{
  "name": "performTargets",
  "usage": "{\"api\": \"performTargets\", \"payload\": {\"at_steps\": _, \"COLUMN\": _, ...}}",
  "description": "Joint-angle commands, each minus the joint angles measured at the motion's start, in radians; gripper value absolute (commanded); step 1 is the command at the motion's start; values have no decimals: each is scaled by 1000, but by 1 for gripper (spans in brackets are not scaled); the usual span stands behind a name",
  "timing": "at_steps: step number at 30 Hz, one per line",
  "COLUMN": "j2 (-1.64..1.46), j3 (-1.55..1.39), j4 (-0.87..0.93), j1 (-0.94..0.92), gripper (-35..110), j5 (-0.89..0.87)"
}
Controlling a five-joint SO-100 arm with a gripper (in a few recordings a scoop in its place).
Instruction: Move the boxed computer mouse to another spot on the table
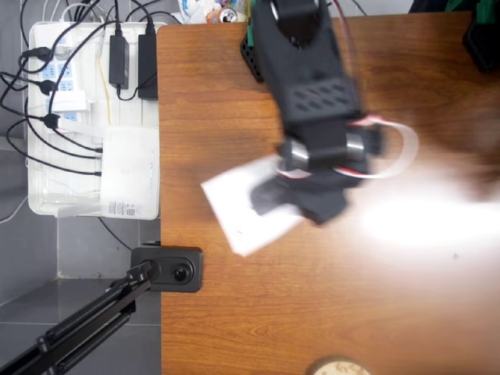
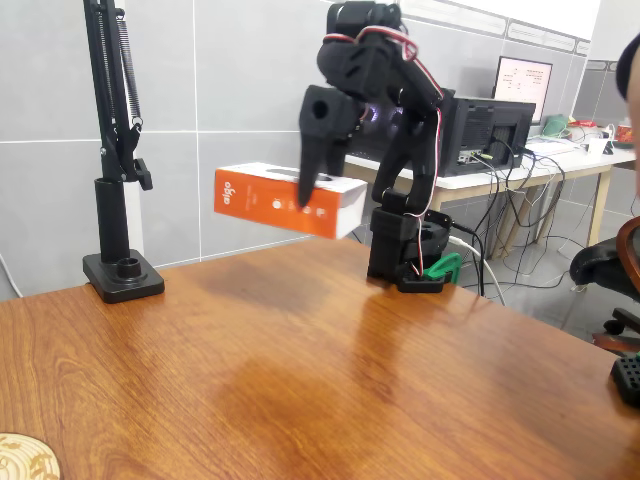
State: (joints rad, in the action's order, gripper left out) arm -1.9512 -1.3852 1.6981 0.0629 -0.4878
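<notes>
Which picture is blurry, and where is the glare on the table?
Overhead view: the arm and boxed computer mouse are motion-blurred, and a white glare patch washes out the table right of them. Fixed view: sharp, the box crisp, only soft reflections on the wood.

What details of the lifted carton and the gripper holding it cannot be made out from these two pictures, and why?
- Overhead view: the boxed computer mouse is motion-blurred and partly under the arm, so its print is unreadable.
- Overhead view: the gripper is a dark smear; its fingers cannot be separated.
- Fixed view: the small print on the carton's orange side is too small to read.
- Fixed view: the gripper's far finger sits behind the carton.
</notes>
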Motion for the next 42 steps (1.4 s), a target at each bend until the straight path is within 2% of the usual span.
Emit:
{"api": "performTargets", "payload": {"at_steps": 1, "j2": -114, "j3": -143, "j4": -98, "j1": -80, "gripper": 2, "j5": -11}}
{"api": "performTargets", "payload": {"at_steps": 10, "j2": -124, "j3": -377, "j4": -328, "j1": -215, "gripper": 8, "j5": 20}}
{"api": "performTargets", "payload": {"at_steps": 15, "j2": -201, "j3": -578, "j4": -505, "j1": -238, "gripper": 18, "j5": 28}}
{"api": "performTargets", "payload": {"at_steps": 17, "j2": -233, "j3": -641, "j4": -554, "j1": -244, "gripper": 24, "j5": 41}}
{"api": "performTargets", "payload": {"at_steps": 19, "j2": -250, "j3": -683, "j4": -591, "j1": -245, "gripper": 41, "j5": 49}}
{"api": "performTargets", "payload": {"at_steps": 25, "j2": -245, "j3": -692, "j4": -565, "j1": -272, "gripper": 64, "j5": 63}}
{"api": "performTargets", "payload": {"at_steps": 32, "j2": -387, "j3": -839, "j4": -686, "j1": -327, "gripper": 92, "j5": -3}}
{"api": "performTargets", "payload": {"at_steps": 37, "j2": -391, "j3": -848, "j4": -676, "j1": -333, "gripper": 100, "j5": -18}}
{"api": "performTargets", "payload": {"at_steps": 42, "j2": -367, "j3": -815, "j4": -663, "j1": -325, "gripper": 96, "j5": -15}}
